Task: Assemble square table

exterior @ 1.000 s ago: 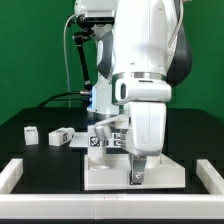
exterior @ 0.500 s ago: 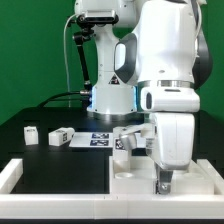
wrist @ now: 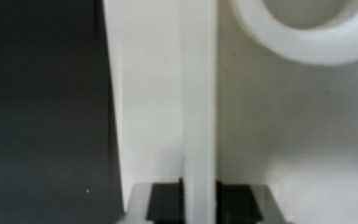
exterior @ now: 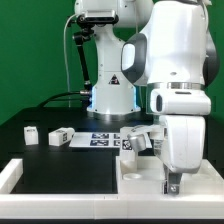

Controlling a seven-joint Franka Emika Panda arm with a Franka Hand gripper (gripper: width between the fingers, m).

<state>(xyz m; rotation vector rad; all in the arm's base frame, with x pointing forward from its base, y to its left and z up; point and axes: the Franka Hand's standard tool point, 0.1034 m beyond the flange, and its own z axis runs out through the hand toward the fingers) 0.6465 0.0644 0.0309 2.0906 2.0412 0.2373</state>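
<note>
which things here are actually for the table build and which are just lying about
For the job:
tabletop slab
loose leg
second loose leg
gripper, shut on the slab's edge

Just there:
marker board
white rail frame

Arm (exterior: 176, 50): glossy white rounded shells, dark grey joint bands. Black cable (exterior: 72, 58) beside rear column. Gripper (exterior: 172, 185): white body, grey fingers.

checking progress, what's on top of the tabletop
A tagged leg, apparently at the tabletop's far edge, and the shut jaws down on the near edge. The arm covers its side at the exterior view's right.
</note>
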